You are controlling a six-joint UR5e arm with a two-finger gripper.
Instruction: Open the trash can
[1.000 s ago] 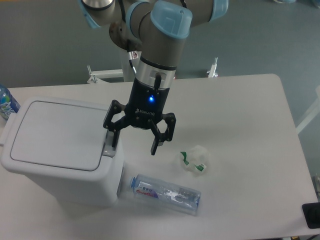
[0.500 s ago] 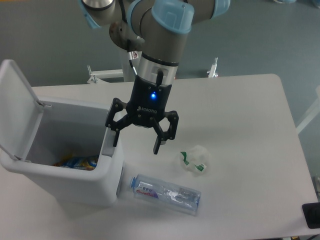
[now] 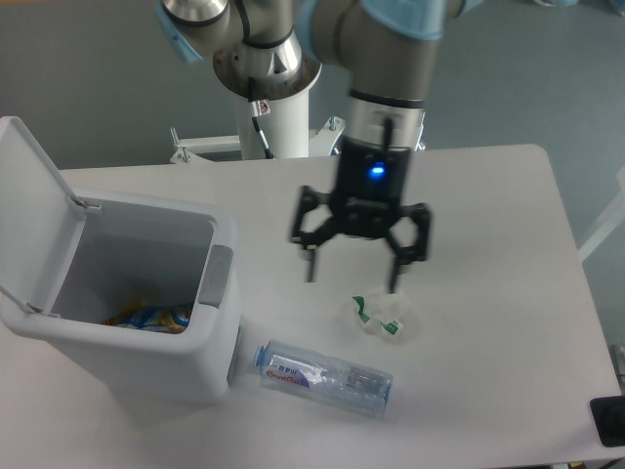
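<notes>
Trash can (image 3: 146, 322) sits wide open at the left side of the white table (image 3: 488, 205), lid (image 3: 34, 205) standing upright on its far-left edge, grey push tab (image 3: 216, 277) showing on the right rim, something colourful lying at the bottom of the bin; and there's the arm, reaching in from the top of the frame, wrist tilted well off straight down, blue light glowing on the black gripper (image 3: 354, 277); the gripper hangs in the air over the table to the right of the can, clear of it, its two fingers spread well apart with nothing between them; the picture is a touch blurred around the fingers; right fingertip sits just above a crumpled white wrapper (image 3: 379, 315) with green marks; count it up: one bin, one crumpled wrapper, one clear plastic bottle (image 3: 324, 378) lying on its side near the front edge, just beside the can's lower right corner.
</notes>
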